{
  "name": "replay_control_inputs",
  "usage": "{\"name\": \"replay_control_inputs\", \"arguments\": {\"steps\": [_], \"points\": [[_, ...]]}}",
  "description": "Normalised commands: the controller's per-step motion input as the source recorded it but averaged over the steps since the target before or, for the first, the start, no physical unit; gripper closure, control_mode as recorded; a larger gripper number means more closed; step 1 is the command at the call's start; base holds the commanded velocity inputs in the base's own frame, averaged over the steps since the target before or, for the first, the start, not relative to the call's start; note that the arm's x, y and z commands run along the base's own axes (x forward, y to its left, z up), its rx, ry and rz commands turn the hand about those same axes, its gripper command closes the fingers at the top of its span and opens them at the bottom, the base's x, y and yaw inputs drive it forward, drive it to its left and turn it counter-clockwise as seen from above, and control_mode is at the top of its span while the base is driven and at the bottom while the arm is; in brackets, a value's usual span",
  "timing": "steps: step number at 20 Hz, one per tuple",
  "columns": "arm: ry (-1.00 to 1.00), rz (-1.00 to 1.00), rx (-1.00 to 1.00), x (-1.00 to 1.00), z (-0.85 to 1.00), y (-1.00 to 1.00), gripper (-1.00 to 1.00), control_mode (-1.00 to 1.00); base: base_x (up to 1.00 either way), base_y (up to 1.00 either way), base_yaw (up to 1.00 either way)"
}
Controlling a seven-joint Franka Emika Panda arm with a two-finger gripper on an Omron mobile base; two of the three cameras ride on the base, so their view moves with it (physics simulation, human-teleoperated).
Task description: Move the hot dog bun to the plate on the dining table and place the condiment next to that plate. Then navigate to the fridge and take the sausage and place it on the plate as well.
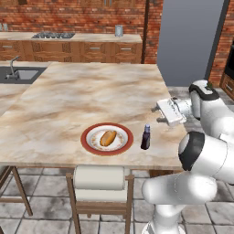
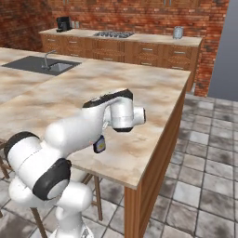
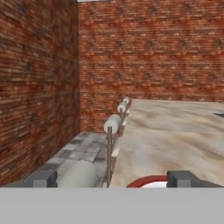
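Note:
The hot dog bun [image 1: 108, 137] lies on the red-rimmed plate [image 1: 91, 132] on the dining table [image 1: 82, 96]. Just right of the plate stands the condiment [image 1: 146, 137], upright; the right base view shows part of the condiment [image 2: 99, 144] behind my arm. My gripper [image 1: 157, 115] hovers open above the table's right edge, a little beyond the bottle, with nothing between its fingers. In the hand view the gripper [image 3: 113, 179] is spread wide, and a slice of the plate's rim [image 3: 146, 181] shows at the bottom. The grey fridge [image 1: 189, 41] stands behind the table. The sausage is out of view.
A chair [image 1: 99, 179] is tucked under the table's near edge, and a row of chair backs [image 3: 113, 124] lines the table's side in the hand view. A sink [image 1: 20, 74] sits at the left. A counter with drawers [image 1: 82, 45] runs along the brick back wall.

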Motion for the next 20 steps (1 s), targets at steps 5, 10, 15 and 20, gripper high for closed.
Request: {"name": "replay_control_inputs", "arguments": {"steps": [5, 10, 15, 20], "points": [[0.12, -0.39, 0.0, -0.65, 0.74, 0.13, -1.0, -1.0, 0.0, 0.0, 0.0], [0.19, -0.5, 0.0, -0.51, 0.69, 0.05, -1.0, -1.0, 0.0, 0.0, 0.0], [0.27, -0.55, 0.0, -0.4, 0.58, 0.05, -1.0, -1.0, 0.0, 0.0, 0.0], [0.22, -0.55, 0.0, -0.53, 0.48, 0.0, -1.0, -1.0, 0.0, 0.0, 0.0]]}}
